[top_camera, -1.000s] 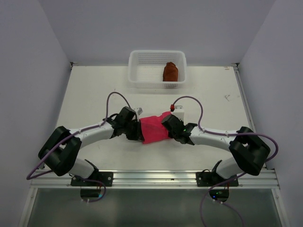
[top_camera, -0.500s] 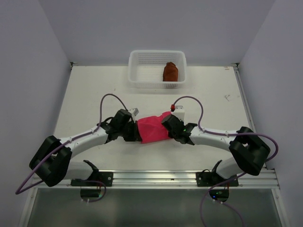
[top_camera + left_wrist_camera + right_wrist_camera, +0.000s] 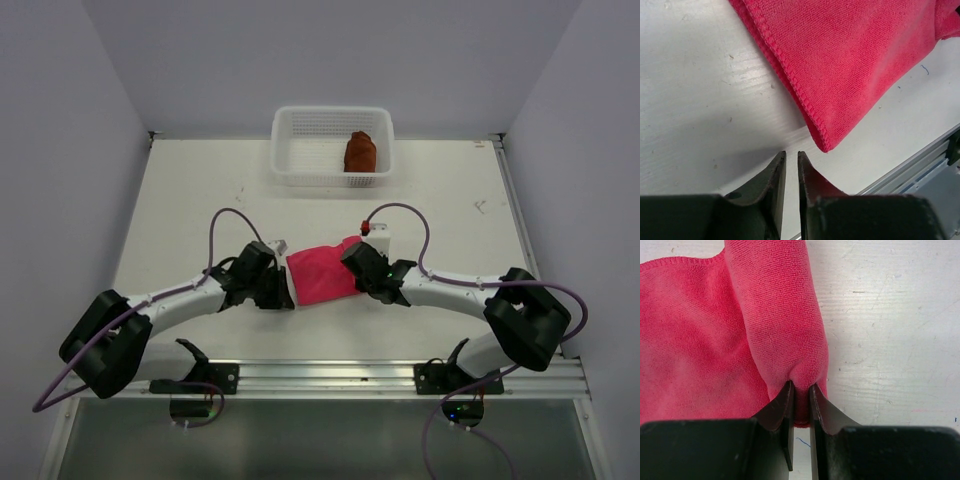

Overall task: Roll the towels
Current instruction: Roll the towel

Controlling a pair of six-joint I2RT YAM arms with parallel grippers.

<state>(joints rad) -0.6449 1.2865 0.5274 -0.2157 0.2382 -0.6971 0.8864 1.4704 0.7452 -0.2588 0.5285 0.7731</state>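
The pink towel point(image 3: 322, 275) is pinched by the right gripper point(image 3: 801, 387). Its jaws are clamped on the end of a rolled fold point(image 3: 785, 315) of the cloth, with a thin wad squeezed between them. The flat part of the towel spreads to the left of that frame, cut off by the left edge and hidden below by the gripper's dark body.

The left gripper point(image 3: 791, 155) holds nothing. Its fingers point(image 3: 777, 170) stand nearly together, with only a thin slit showing bare table point(image 3: 700, 100) between them. The towel's stitched corner lies just ahead of the tips and apart from them. The rest of the cloth runs out through the top and right edges of that frame.

From above, the towel sits at the centre of the picture between the two wrists, the right of which hides its fingertips. Its right edge passes under the right gripper.

Well apart, at the upper middle, a white mesh basket point(image 3: 330, 112) holds the rust-brown towel point(image 3: 360, 152) in its right half. This towel is a compact lump, too small to tell how tightly it is rolled.
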